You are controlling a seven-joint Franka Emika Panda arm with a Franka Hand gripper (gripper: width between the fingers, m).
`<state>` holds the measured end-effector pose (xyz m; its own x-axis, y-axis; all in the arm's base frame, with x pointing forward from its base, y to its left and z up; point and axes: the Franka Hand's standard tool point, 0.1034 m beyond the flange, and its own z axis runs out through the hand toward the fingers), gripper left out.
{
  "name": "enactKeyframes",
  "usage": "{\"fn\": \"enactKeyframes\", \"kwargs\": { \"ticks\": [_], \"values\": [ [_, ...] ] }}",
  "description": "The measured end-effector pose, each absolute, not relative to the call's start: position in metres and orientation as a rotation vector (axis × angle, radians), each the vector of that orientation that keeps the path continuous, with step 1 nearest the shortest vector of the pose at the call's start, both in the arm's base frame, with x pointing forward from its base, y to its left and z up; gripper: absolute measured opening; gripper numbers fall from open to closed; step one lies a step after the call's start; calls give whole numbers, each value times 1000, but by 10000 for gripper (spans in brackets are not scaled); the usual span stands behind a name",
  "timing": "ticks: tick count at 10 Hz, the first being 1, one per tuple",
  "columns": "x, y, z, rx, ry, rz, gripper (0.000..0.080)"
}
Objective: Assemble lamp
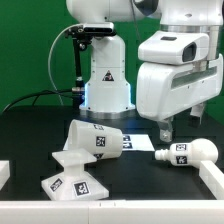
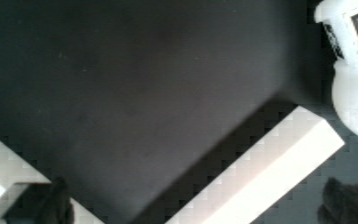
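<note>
Poised just above the bulb [image 1: 186,153] with gripper [image 1: 178,124] jaws wide and empty, but not lined up for a grasp. On the exterior view's left of the bulb: shade [image 1: 97,140] tipped over, base [image 1: 68,179] flat.

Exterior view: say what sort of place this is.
Probably a robotics lab bench: a robot arm mounted on a black table before a green backdrop, with a tag-marked lamp shade, bulb and base laid out.

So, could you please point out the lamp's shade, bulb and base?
shade [image 1: 97,141]: exterior view, on its tagged side wall.
bulb [image 1: 184,153]: exterior view, on its tagged neck.
base [image 1: 69,183]: exterior view, on its flat tagged plate.
</note>
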<state>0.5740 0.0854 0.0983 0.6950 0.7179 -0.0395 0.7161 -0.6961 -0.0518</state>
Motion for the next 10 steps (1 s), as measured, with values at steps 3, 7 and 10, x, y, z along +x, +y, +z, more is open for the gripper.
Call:
{"fn": "enactKeyframes", "kwargs": {
  "ticks": [3,7,10],
  "values": [
    [574,85,98,-2862,-1211,88,700],
    [568,43,105,-2890,-1193,80,700],
    [564,-22,103,-2892,-1161,63,700]
  ]
}}
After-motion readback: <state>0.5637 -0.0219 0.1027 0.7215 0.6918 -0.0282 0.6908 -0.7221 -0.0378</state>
